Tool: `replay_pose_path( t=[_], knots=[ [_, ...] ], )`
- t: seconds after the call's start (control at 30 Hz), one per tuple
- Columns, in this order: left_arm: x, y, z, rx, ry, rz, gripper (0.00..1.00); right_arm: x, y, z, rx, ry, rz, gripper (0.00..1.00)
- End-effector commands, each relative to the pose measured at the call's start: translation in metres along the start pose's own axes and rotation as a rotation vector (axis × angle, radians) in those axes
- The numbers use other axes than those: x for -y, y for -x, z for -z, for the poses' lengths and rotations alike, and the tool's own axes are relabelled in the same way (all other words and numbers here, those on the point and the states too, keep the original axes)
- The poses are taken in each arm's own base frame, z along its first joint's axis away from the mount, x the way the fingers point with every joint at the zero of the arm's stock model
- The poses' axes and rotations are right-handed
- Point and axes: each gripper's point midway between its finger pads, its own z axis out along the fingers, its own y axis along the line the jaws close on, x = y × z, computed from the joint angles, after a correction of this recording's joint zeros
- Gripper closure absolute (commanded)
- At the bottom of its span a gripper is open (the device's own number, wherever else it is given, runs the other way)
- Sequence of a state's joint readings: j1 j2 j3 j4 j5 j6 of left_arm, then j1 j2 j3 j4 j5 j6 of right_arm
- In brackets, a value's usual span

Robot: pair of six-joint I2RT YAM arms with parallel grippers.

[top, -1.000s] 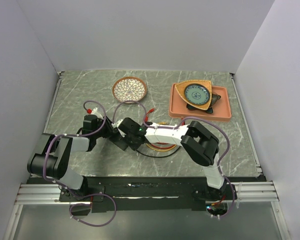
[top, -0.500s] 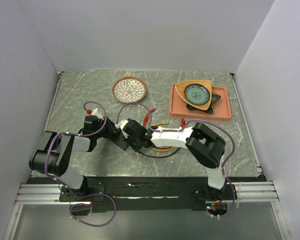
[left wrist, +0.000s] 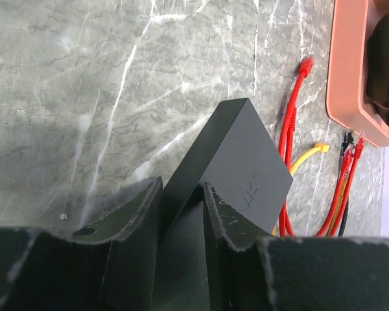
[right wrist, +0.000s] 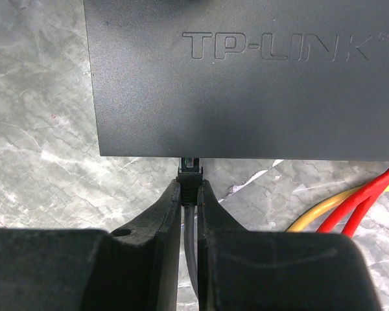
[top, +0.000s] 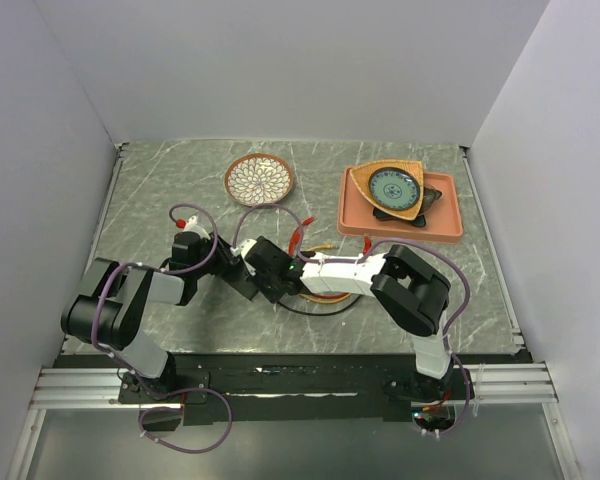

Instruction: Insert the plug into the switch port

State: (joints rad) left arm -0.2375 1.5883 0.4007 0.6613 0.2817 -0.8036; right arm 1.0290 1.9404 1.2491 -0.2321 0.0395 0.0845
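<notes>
The switch [right wrist: 246,78] is a flat matte-black box marked TP-LINK; it also shows in the left wrist view [left wrist: 243,159] and, small, in the top view [top: 242,284]. My left gripper [left wrist: 181,189] is shut on the switch's edge and holds it tilted on the marble table. My right gripper [right wrist: 189,189] is shut on a black plug [right wrist: 190,173] with a black cable. The plug's tip touches the switch's near edge and sits partly under it; the port itself is hidden. In the top view the left gripper [top: 223,262] and right gripper [top: 262,264] meet at the switch.
Red cables [left wrist: 290,123] and a yellow cable [left wrist: 311,151] lie just right of the switch. An orange tray [top: 400,212] with a bowl stands at the back right. A patterned plate [top: 259,178] sits at the back middle.
My right gripper has moved slightly right with the plug, up against the switch's edge. The left arm has shifted slightly right and still holds the switch.
</notes>
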Motion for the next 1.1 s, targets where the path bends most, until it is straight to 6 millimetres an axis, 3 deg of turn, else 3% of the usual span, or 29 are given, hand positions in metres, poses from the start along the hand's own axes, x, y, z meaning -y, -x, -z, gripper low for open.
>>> replay_pose_path(
  t=[0.0,0.33,0.6,0.67,0.93,1.07],
  knots=[
    [0.009,-0.150,0.058,-0.610,-0.019,0.178,0.99,-0.002,0.209,0.052,0.712,0.024,-0.081,1.00],
    [0.002,-0.133,0.046,-0.571,0.041,0.129,0.99,-0.001,0.170,0.035,0.596,0.030,-0.068,1.00],
    [-0.015,-0.093,0.039,-0.478,0.099,0.120,0.97,-0.004,0.136,0.017,0.483,0.044,-0.063,0.98],
    [-0.022,-0.084,0.040,-0.456,0.111,0.138,0.94,-0.004,0.129,0.013,0.457,0.042,-0.059,0.93],
    [-0.035,-0.057,0.038,-0.386,0.140,0.162,0.70,-0.002,0.109,0.001,0.379,0.032,-0.060,0.88],
    [-0.038,-0.043,0.036,-0.346,0.159,0.162,0.60,0.000,0.102,-0.001,0.348,0.020,-0.054,0.76]
  ],
)
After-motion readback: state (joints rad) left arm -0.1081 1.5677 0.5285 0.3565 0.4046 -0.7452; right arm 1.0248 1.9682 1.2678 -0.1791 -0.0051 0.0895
